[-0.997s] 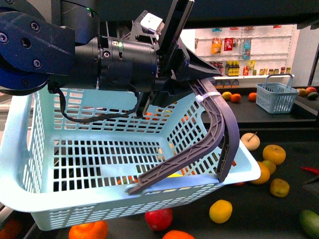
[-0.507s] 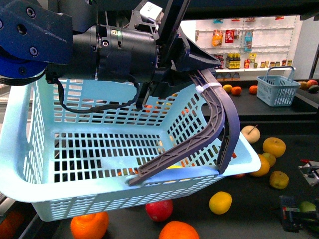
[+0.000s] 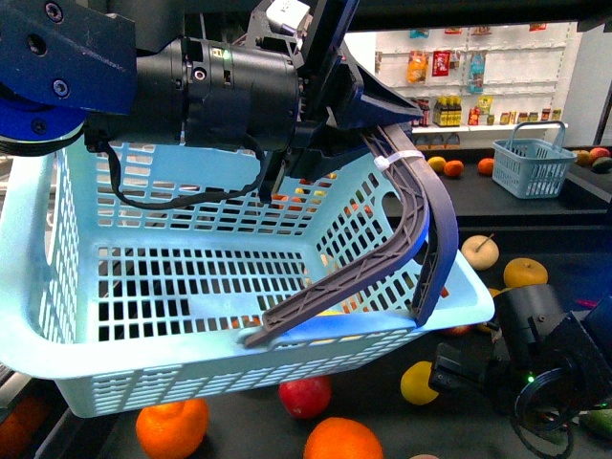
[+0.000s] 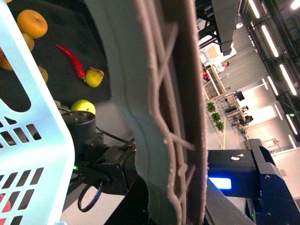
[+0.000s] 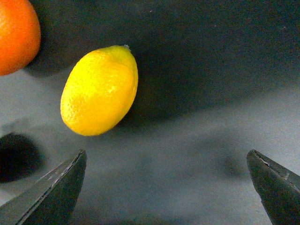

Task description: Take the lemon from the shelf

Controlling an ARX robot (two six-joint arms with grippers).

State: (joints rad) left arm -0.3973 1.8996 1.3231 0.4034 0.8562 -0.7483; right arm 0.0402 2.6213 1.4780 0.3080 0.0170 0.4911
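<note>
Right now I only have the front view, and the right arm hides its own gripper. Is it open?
Observer: Yes. The right wrist view shows the right gripper open and holding nothing.
Operator: Is the lemon lined up?
Observer: Not quite. The lemon lies on the shelf ahead of the gripper, nearer one finger than the other.
Operator: Anything touching it?
Observer: No. An orange fruit lies beside it, with a gap between them.

Right gripper (image 5: 166, 157) fingers (image 5: 51, 192) spread, left gripper (image 3: 382, 134) clamped
</note>
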